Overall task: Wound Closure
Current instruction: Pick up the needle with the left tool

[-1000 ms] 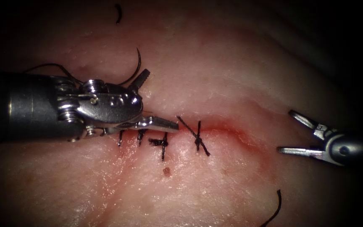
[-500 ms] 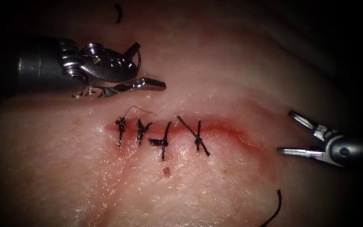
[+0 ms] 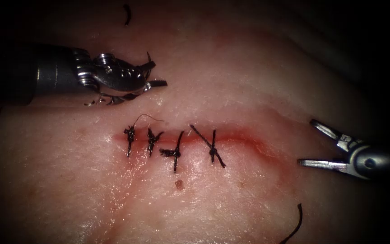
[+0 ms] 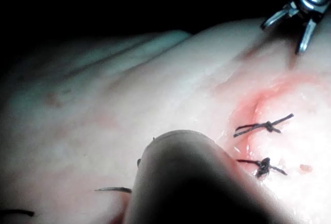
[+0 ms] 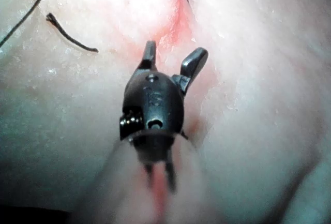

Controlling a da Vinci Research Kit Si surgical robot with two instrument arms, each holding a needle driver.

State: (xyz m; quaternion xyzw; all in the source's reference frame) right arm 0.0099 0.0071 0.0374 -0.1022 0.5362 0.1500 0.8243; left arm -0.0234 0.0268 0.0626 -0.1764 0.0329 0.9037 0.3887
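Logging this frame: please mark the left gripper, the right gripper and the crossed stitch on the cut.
left gripper (image 3: 155,74), endoscope view: gap between its open fingertips.
right gripper (image 3: 306,141), endoscope view: midway between its open, empty fingertips.
crossed stitch (image 3: 211,147), endoscope view: where the two dark threads cross over the cut.

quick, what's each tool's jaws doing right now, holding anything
Left tool: jaws open, a dark curved piece, needle or thread, sits at them; a grip cannot be told.
Right tool: jaws open, holding nothing, off the right end of the cut.
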